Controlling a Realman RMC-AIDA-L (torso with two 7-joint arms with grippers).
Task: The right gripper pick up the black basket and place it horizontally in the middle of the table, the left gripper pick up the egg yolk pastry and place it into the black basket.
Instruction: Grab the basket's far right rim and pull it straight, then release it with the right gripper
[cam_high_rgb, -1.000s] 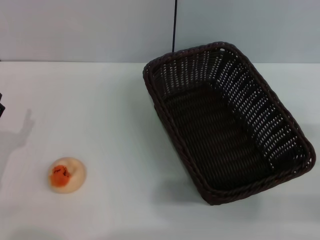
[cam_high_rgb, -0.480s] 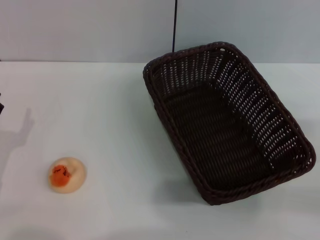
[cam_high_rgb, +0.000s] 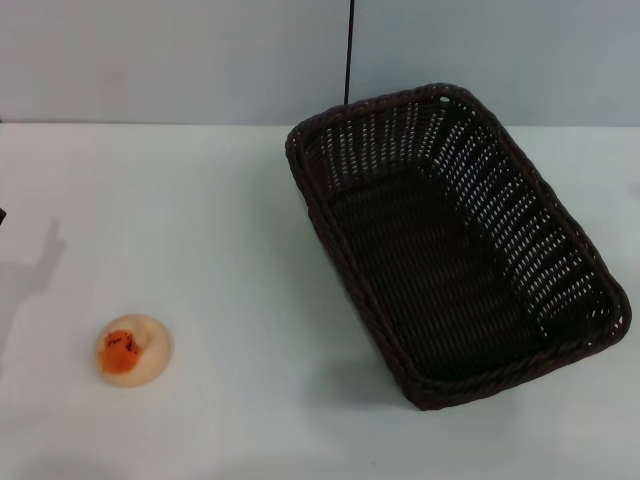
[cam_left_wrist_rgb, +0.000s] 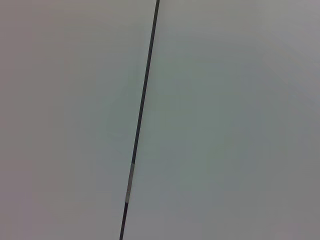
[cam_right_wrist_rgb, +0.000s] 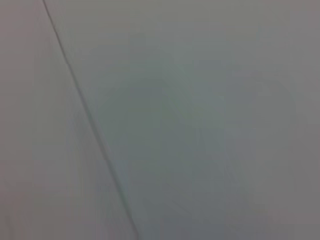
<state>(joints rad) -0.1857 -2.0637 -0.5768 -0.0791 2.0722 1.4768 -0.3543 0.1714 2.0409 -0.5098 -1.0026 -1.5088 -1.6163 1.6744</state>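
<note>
The black basket (cam_high_rgb: 530, 240) lies empty on the right half of the white table (cam_high_rgb: 220, 230), set diagonally with one short end toward the back wall. The egg yolk pastry (cam_high_rgb: 133, 350) sits alone near the front left, its orange-red patch facing up and left. Neither gripper shows in the head view. Only a dark sliver of the left arm (cam_high_rgb: 1, 214) touches the left edge, and its shadow (cam_high_rgb: 35, 270) falls on the table there. Both wrist views show grey wall.
A thin black cable (cam_high_rgb: 349, 50) runs up the grey back wall behind the basket. It also shows as a dark line in the left wrist view (cam_left_wrist_rgb: 142, 100). White tabletop lies between the pastry and the basket.
The dark piece of the left arm at the left edge has slid almost fully out of view, and its shadow has shifted slightly. The basket and the pastry have not moved.
</note>
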